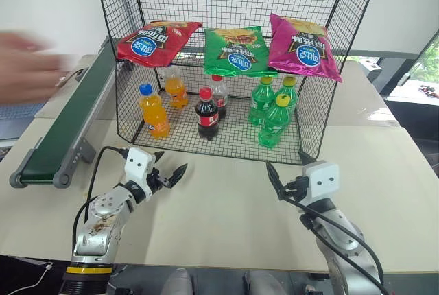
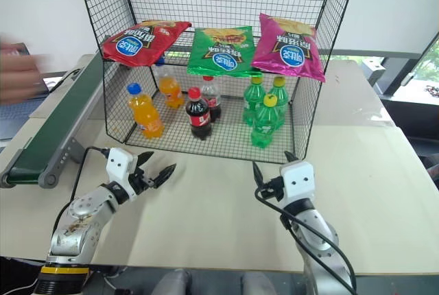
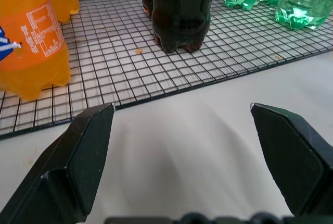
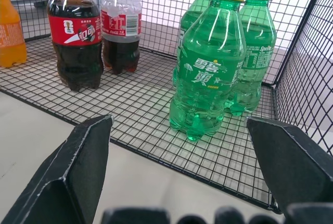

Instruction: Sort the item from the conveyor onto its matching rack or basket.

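Note:
A green crisp bag [image 1: 236, 51] with a round blue logo lies on the middle shelf of the black wire rack [image 1: 123, 113], between a red bag [image 1: 156, 40] and a magenta bag [image 1: 302, 48]. The dark green conveyor [image 1: 68, 127] runs along the table's left side, and nothing lies on the stretch of belt I see. My left gripper [image 1: 171, 161] hovers open over the table in front of the rack, nothing between its fingers. My right gripper [image 1: 285, 160] is open too, facing the rack's bottom tier near the green bottles [image 4: 210, 60].
Orange soda bottles [image 1: 154, 111], cola bottles [image 1: 207, 113] and green soda bottles [image 1: 274, 106] stand on the rack's bottom tier. A person's blurred hand [image 1: 27, 65] shows at the far left above the conveyor. The beige table [image 1: 226, 206] lies bare in front of the rack.

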